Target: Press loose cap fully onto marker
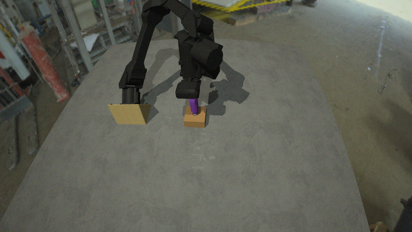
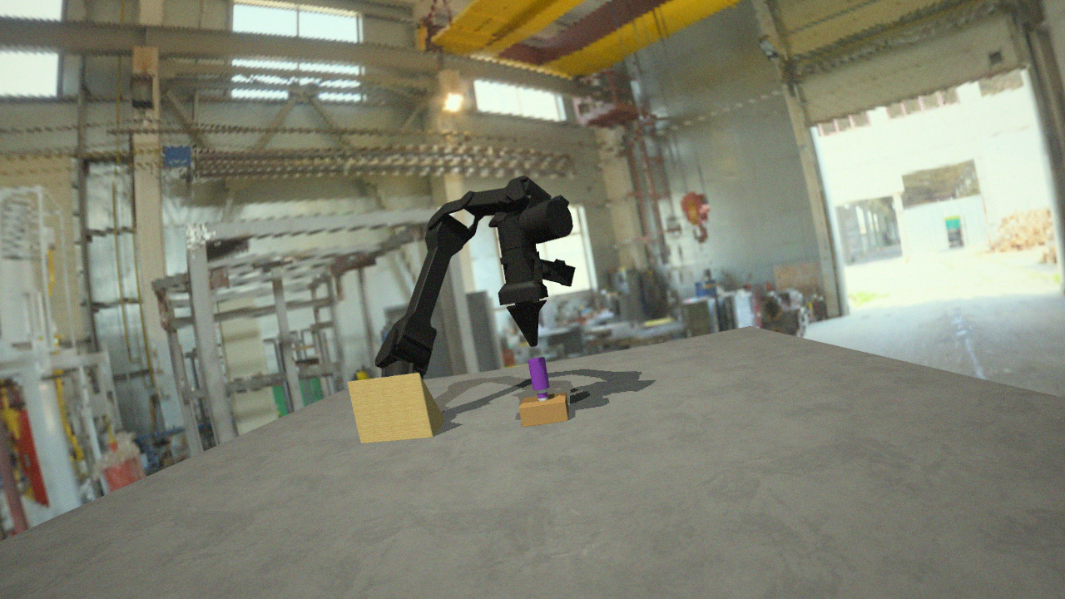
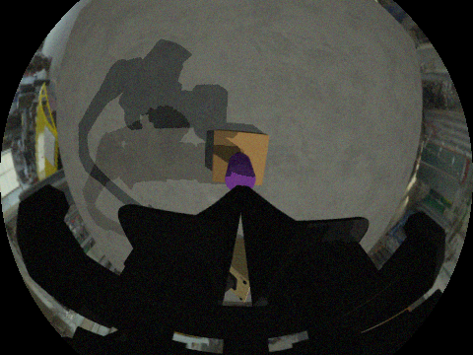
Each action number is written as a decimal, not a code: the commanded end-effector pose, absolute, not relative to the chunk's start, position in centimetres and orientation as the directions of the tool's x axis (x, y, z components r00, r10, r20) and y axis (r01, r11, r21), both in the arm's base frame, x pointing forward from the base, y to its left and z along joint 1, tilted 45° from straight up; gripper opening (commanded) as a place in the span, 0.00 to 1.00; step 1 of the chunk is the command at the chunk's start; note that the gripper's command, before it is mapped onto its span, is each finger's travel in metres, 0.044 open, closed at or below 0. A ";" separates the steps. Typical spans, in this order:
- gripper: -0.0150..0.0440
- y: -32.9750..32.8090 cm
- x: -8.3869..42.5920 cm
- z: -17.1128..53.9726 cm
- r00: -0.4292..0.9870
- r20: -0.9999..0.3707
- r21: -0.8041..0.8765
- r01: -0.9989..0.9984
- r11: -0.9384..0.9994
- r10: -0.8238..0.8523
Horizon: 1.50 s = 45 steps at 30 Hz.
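- The purple cap (image 2: 538,371) sits on the marker, which stands upright in the small wooden holder block (image 2: 544,411) on the grey counter (image 2: 670,462).
- Only a short pale sliver of the marker (image 2: 542,397) shows between the cap's lower edge and the block; the rest is covered by the cap or sunk in the block.
- The gripper (image 2: 530,336) hangs point-down directly above the cap, its fingers (image 2: 527,320) pressed together into one wedge and gripping nothing.
- In the exterior view a thin gap appears between the tip and the cap top, though it is too fine to be sure they are apart.
- From the top view, the wrist body hides the fingertips and the cap's upper end; only the lower cap (image 1: 194,105) and the block (image 1: 195,116) show.
- The wrist view is mostly filled by the dark fingers, with the cap (image 3: 239,172) peeking just past their joined tips.
- The arm's base is partly hidden behind a larger wooden wedge block (image 2: 392,407).
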<state>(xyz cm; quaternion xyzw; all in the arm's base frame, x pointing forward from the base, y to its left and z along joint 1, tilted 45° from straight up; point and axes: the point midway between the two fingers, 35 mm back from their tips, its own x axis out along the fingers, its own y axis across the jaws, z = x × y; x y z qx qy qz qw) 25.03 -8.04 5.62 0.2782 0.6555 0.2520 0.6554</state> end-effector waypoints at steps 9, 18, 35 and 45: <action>0.25 -6.7 25.1 4.3 0.019 -0.715 0.699 0.039 0.714 0.699; 0.25 -5.8 25.1 3.4 0.019 -0.715 0.699 0.039 0.714 0.699; 0.25 -12.4 25.0 9.9 0.045 -0.719 0.693 0.121 0.711 0.694; 0.43 -12.5 24.9 10.0 0.045 -0.719 0.693 0.123 0.710 0.694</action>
